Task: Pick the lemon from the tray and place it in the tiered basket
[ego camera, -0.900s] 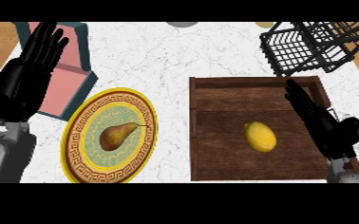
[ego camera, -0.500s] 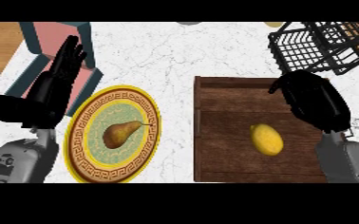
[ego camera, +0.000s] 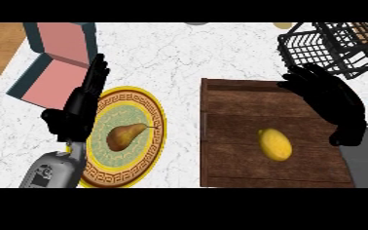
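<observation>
1. While it lies untouched on the brown wooden tray (ego camera: pixel 237 102), the yellow lemon (ego camera: pixel 275 143) is seen toward the tray's right half, near the lower middle, with bare boards on all sides of it.

2. Above and to the right of the lemon, the right hand (ego camera: pixel 332 103) is held over the tray's upper right corner, its black fingers relaxed and spread, nothing being grasped; no contact with the lemon is seen.

3. Beyond that hand, the black wire tiered basket (ego camera: pixel 323 48) is set at the bench's far right corner, close to the tray's upper right corner.

4. The white marbled bench (ego camera: pixel 187 53) is shown carrying the tray at the right and the plate and pink box at the left.

5. Left of the tray, a round plate (ego camera: pixel 155 126) with a gold patterned rim and green centre is laid on the bench, and a brown pear (ego camera: pixel 123 136) is rested on its middle.

6. Over the plate's left rim, the left hand (ego camera: pixel 78 109) is held edge-on with fingers straight and pointing away, nothing being held.

7. Farther left and back, a pink box with dark teal edges (ego camera: pixel 57 61) is seen lying open.
</observation>
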`<act>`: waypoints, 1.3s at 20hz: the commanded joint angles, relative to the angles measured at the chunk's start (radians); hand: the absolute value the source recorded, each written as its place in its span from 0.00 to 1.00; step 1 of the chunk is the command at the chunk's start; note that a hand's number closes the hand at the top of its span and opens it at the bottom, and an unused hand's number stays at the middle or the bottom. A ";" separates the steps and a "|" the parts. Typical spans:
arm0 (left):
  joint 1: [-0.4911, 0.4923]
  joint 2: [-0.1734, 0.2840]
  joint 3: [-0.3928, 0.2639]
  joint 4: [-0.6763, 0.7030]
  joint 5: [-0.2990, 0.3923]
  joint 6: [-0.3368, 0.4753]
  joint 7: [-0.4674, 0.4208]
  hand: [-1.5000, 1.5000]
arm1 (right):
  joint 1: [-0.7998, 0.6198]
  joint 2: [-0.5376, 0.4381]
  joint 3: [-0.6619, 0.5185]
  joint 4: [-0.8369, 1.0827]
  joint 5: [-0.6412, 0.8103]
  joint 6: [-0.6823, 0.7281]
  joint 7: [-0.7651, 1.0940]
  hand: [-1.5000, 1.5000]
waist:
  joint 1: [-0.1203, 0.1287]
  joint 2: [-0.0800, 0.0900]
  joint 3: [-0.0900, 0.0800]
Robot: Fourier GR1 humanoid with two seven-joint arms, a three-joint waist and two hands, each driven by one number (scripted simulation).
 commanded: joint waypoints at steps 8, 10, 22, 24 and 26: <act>0.011 -0.026 -0.013 0.010 -0.040 0.044 -0.002 0.50 | -0.185 -0.428 -0.192 -0.063 0.129 0.468 0.019 0.00 | -0.024 -0.015 -0.002; 0.014 -0.032 -0.011 0.013 -0.046 0.056 -0.006 0.50 | -0.226 -0.448 -0.218 -0.164 0.199 0.471 0.014 0.00 | -0.029 -0.022 -0.003; 0.014 -0.072 -0.030 0.076 -0.071 0.061 -0.053 0.50 | -0.221 -0.329 -0.224 -0.588 0.586 0.474 0.008 0.00 | -0.029 -0.012 -0.005; 0.047 -0.058 -0.021 0.075 -0.064 0.045 -0.077 0.50 | -0.178 -0.321 -0.291 -0.551 0.635 0.570 -0.052 0.00 | -0.024 -0.009 -0.003; 0.030 -0.055 -0.021 0.004 -0.054 0.041 -0.011 0.50 | -0.179 -0.286 -0.221 -0.636 0.675 0.497 -0.023 0.00 | -0.020 -0.015 -0.005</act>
